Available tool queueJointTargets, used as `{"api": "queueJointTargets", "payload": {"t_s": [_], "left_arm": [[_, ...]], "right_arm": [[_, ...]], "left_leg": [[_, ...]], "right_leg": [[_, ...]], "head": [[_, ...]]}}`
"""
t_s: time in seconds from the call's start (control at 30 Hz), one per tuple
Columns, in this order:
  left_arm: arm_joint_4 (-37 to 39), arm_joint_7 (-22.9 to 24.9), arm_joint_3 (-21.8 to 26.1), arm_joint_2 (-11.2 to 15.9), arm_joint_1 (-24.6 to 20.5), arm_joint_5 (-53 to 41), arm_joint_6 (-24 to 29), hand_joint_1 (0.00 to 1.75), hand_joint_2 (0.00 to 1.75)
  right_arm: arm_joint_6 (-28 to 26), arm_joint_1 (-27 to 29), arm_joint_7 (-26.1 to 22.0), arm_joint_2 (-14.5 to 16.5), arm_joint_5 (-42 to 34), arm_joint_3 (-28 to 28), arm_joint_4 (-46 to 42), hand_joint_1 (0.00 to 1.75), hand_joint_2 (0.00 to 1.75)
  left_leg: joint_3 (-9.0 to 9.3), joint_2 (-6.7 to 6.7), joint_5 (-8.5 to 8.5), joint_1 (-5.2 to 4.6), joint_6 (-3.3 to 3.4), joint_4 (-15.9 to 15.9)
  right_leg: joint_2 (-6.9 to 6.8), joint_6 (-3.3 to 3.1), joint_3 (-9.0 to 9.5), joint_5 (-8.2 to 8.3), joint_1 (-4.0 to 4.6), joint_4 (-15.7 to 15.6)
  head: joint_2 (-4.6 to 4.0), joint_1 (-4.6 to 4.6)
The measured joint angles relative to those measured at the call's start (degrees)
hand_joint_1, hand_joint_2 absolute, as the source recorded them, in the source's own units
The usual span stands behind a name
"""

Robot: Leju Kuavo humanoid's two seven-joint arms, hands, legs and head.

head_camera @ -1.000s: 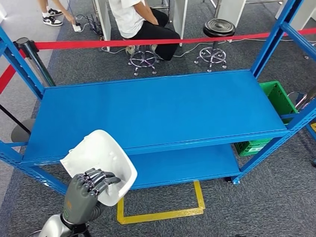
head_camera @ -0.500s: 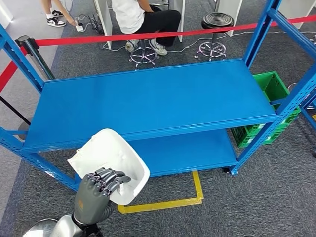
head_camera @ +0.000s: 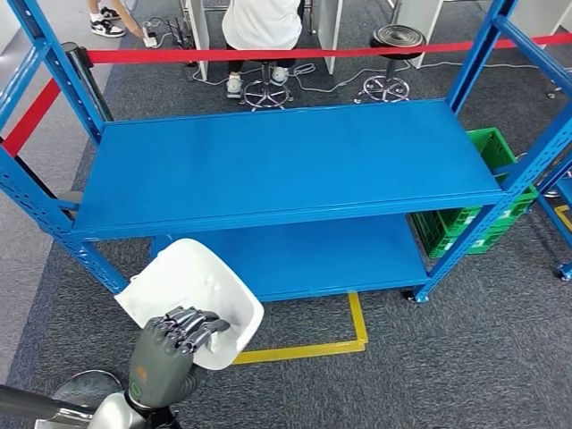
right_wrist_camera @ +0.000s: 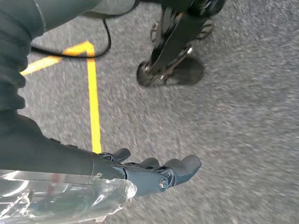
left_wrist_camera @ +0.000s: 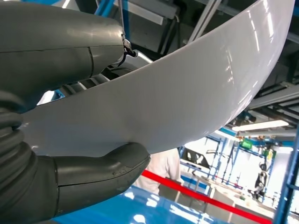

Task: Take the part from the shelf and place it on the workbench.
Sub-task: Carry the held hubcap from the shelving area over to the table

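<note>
- Fingers (head_camera: 189,323) of my left hand (head_camera: 165,356) are curling over the near edge of the part (head_camera: 196,286), a white curved shell, and I am gripping it low in front of me; in the left wrist view my thumb (left_wrist_camera: 102,172) is pressing under the part (left_wrist_camera: 169,98) while my fingers are lying over it.
- I am holding the part over grey carpet (head_camera: 472,357), in front of the shelf (head_camera: 290,165) and off its boards, with its far edge overlapping the lower board in the head view.
- My right hand (right_wrist_camera: 151,172) is hanging over the carpet (right_wrist_camera: 229,116) with its fingers stretched out, close together and holding nothing; yellow tape (right_wrist_camera: 92,93) is running along the floor beneath it.
- Yellow tape (head_camera: 304,349) is marking a corner on the carpet just in front of the shelf's lower board.
- Both blue boards of the shelf are lying bare between its blue uprights.
- A green crate (head_camera: 496,192) is sitting on the floor behind the shelf's right end.
- A red strap (head_camera: 270,54) is stretching across behind the shelf.
- Beyond the strap, a person (head_camera: 263,22) is sitting on a stool, a black stool (head_camera: 394,40) is standing to the right, and another person's hand (head_camera: 135,29) is reaching toward a power strip on the floor at far left.
</note>
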Motion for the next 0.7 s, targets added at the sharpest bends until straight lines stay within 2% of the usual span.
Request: {"api": "queueJointTargets", "payload": {"t_s": [0.03,0.07,0.1,0.13,0.17,0.23,0.27,0.3,0.37,0.4,0.43,0.47,0.5,0.53,0.57,0.6,0.63,0.67,0.7], "left_arm": [[0.5,0.6,-0.7,-0.1,-0.7,-0.2,0.0,1.75,1.75],[0.8,1.1,-1.3,-0.1,-1.3,-0.4,0.0,1.75,1.75],[1.2,1.5,-1.9,-0.1,-1.8,-0.4,0.0,1.75,1.75],[1.4,1.8,-2.4,-0.1,-2.3,-0.4,0.0,1.75,1.75],[1.6,2.1,-2.9,-0.1,-2.6,-0.3,0.0,1.75,1.75],[1.9,2.7,-3.7,0.1,-3.0,-0.1,0.0,1.75,1.75],[2.1,3.0,-4.0,0.2,-3.1,-0.1,0.0,1.75,1.75],[2.2,3.3,-4.3,0.3,-3.1,-0.1,0.0,1.75,1.75],[2.6,3.7,-4.8,0.6,-3.3,-0.1,0.0,1.75,1.75],[2.8,3.9,-5.0,0.7,-3.4,-0.2,0.0,1.75,1.75],[2.9,4.2,-5.2,0.8,-3.5,-0.3,0.0,1.75,1.75],[3.1,4.6,-5.3,1.0,-3.5,-0.4,0.0,1.75,1.75],[3.1,5.1,-5.4,1.2,-3.5,-0.5,0.0,1.75,1.75],[3.1,5.7,-5.3,1.4,-3.4,-0.6,0.0,1.75,1.75],[2.8,6.2,-5.1,1.7,-3.0,-0.5,0.0,1.75,1.75],[2.3,6.4,-4.8,2.0,-2.5,-0.2,0.1,1.75,1.75],[1.7,6.5,-4.3,2.4,-1.7,0.3,0.1,1.75,1.75],[0.9,6.4,-3.5,2.8,-0.8,1.1,0.1,1.75,1.75],[0.1,6.0,-2.7,3.3,0.2,2.0,0.1,1.75,1.75]], "right_arm": [[0.3,0.0,0.0,0.0,-0.1,-0.4,0.0,0.0,1.75],[0.4,0.0,0.1,0.0,-0.2,-0.7,0.0,0.0,1.75],[0.5,0.0,0.1,0.0,-0.1,-0.9,0.0,0.0,1.75],[0.6,0.0,0.2,0.0,-0.1,-1.2,0.0,0.0,1.75],[0.7,0.1,0.2,0.0,0.0,-1.3,0.0,0.0,1.75],[0.7,0.3,0.2,0.0,0.2,-1.6,0.0,0.0,1.75],[0.7,0.3,0.2,0.0,0.3,-1.7,0.0,0.0,1.75],[0.8,0.3,0.1,0.0,0.4,-1.9,0.0,0.0,1.75],[0.8,0.2,0.0,0.0,0.7,-2.2,0.0,0.0,1.75],[0.8,0.2,0.0,0.0,0.8,-2.3,0.0,0.0,1.75],[0.8,0.3,0.0,0.0,1.0,-2.5,0.0,0.0,1.75],[0.9,0.3,0.0,0.0,1.3,-2.6,0.0,0.0,1.75],[0.9,0.3,0.1,0.0,1.7,-2.6,0.0,0.0,1.75],[1.0,0.1,0.2,0.0,2.3,-2.7,0.0,0.0,1.75],[1.1,0.0,0.5,0.1,3.0,-2.7,0.0,0.0,1.75],[1.1,-0.2,0.7,0.1,3.8,-2.7,0.0,0.0,1.75],[1.1,-0.5,0.9,0.2,4.5,-2.7,0.0,0.0,1.75],[1.1,-0.6,1.1,0.3,5.2,-2.6,0.0,0.0,1.75],[1.0,-0.7,1.3,0.4,5.8,-2.5,0.0,0.0,1.75]], "left_leg": [[-0.74,0.01,0.53,0.02,-0.23,0.2],[-1.42,0.03,0.97,-0.03,-0.51,0.5],[-1.89,0.07,1.42,-0.09,-0.81,0.7],[-2.2,0.1,1.85,-0.14,-1.11,0.9],[-2.39,0.12,2.27,-0.16,-1.39,1.0],[-2.73,0.12,2.52,-0.07,-1.95,1.1],[-3.17,0.1,1.23,-0.03,-2.27,1.9],[-3.89,0.07,-1.15,0.01,-2.57,3.8],[-5.85,0.04,-7.49,0.1,-2.99,10.8],[-6.58,0.04,-9.51,0.13,-3.05,14.4],[-6.68,0.03,-10.09,0.14,-3.01,16.9],[-5.91,0.0,-9.35,0.13,-2.89,17.6],[-4.15,-0.15,-7.81,0.12,-2.66,16.3],[-1.43,-0.78,-6.3,0.12,-2.36,13.2],[1.91,-2.1,-5.54,0.09,-1.98,8.9],[4.99,-3.35,-5.61,0.16,-1.65,4.5],[7.14,-4.4,-6.07,0.15,-1.43,1.3],[8.25,-4.78,-6.52,0.09,-1.24,-0.5],[8.3,-4.24,-6.48,0.12,-1.06,-1.2]], "right_leg": [[0.0,-0.04,3.04,1.05,-0.03,-3.8],[0.04,-0.09,6.34,1.1,0.0,-8.4],[0.13,-0.24,8.67,0.74,0.07,-12.0],[0.21,-0.46,10.02,0.09,0.17,-14.4],[0.29,-0.8,10.26,-0.21,0.28,-15.3],[0.3,-1.75,9.2,0.5,0.22,-15.2],[0.33,-2.24,8.61,1.08,0.13,-15.2],[0.38,-2.65,7.95,1.78,0.05,-15.2],[0.7,-3.04,6.35,3.28,0.05,-15.1],[0.94,-3.04,5.47,4.01,0.07,-15.1],[1.24,-2.99,4.53,4.72,0.1,-15.0],[1.61,-2.89,3.62,5.4,0.13,-15.0],[2.04,-2.78,2.78,6.09,0.15,-15.0],[2.54,-2.65,2.04,6.78,0.14,-15.0],[3.11,-2.47,1.4,7.42,0.18,-15.0],[3.7,-2.27,0.88,8.07,0.23,-14.9],[4.32,-1.99,0.51,8.73,0.24,-14.9],[4.97,-1.64,0.26,9.4,0.22,-15.0],[5.72,-1.24,0.01,10.15,0.21,-15.3]], "head": [[0.0,-0.01],[0.0,-0.01],[0.0,-0.08],[0.0,-0.09],[0.0,-0.08],[0.0,-0.04],[0.0,-0.14],[0.0,-0.25],[0.0,-0.41],[0.0,-0.42],[0.0,-0.41],[0.0,-0.42],[0.0,-0.41],[0.0,-0.4],[0.0,-0.41],[0.0,-0.39],[0.0,-0.36],[0.0,-0.36],[0.0,-0.32]]}}
